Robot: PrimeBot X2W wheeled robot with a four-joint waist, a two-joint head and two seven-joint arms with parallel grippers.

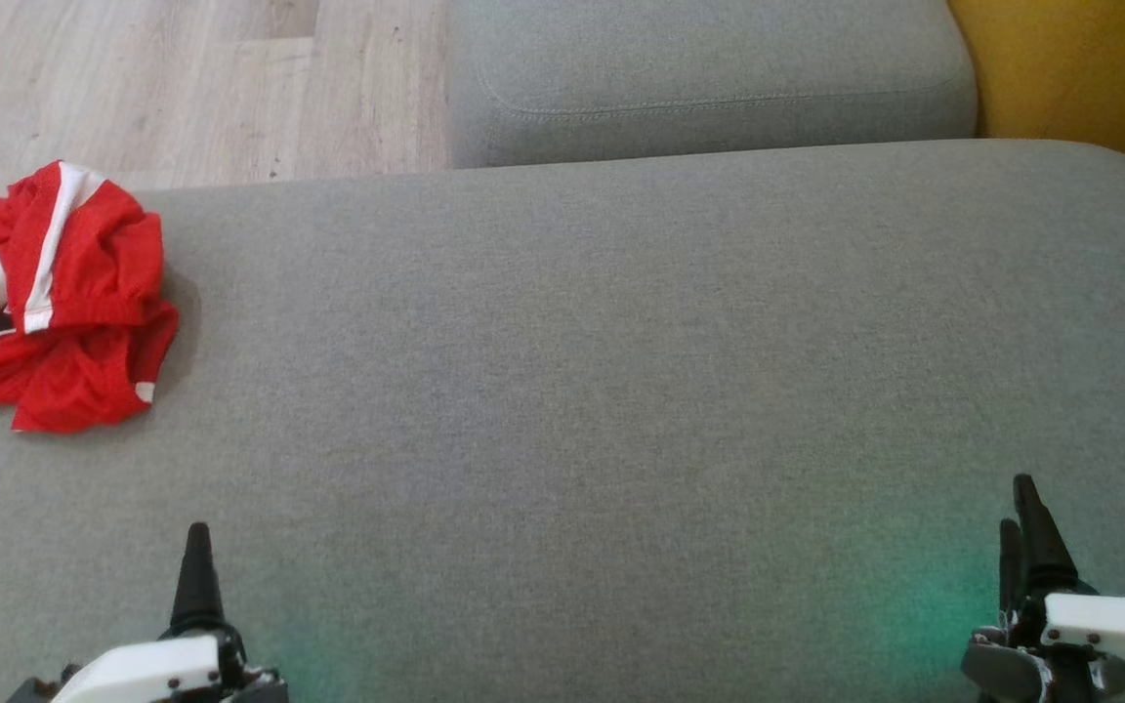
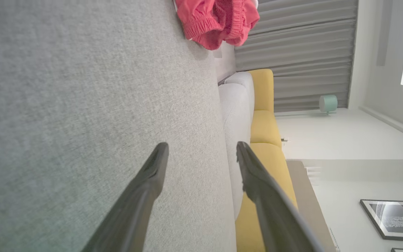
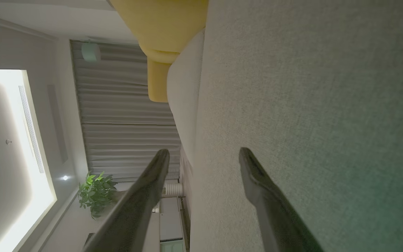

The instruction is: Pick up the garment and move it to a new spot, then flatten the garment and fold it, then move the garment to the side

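Observation:
A crumpled red garment with white stripes lies in a heap at the far left of the grey sofa cushion. The left wrist view catches its red gathered edge at the top. My left gripper sits at the lower left, well short of the garment, and in its wrist view the left gripper is open with nothing between its fingers. Near the lower right corner my right gripper hovers over bare cushion. Its own view shows the right gripper open and empty too.
A second grey cushion lies beyond the main one, with yellow upholstery at the far right. Pale wooden floor shows at the upper left. Grey curtains and a potted plant stand in the room behind.

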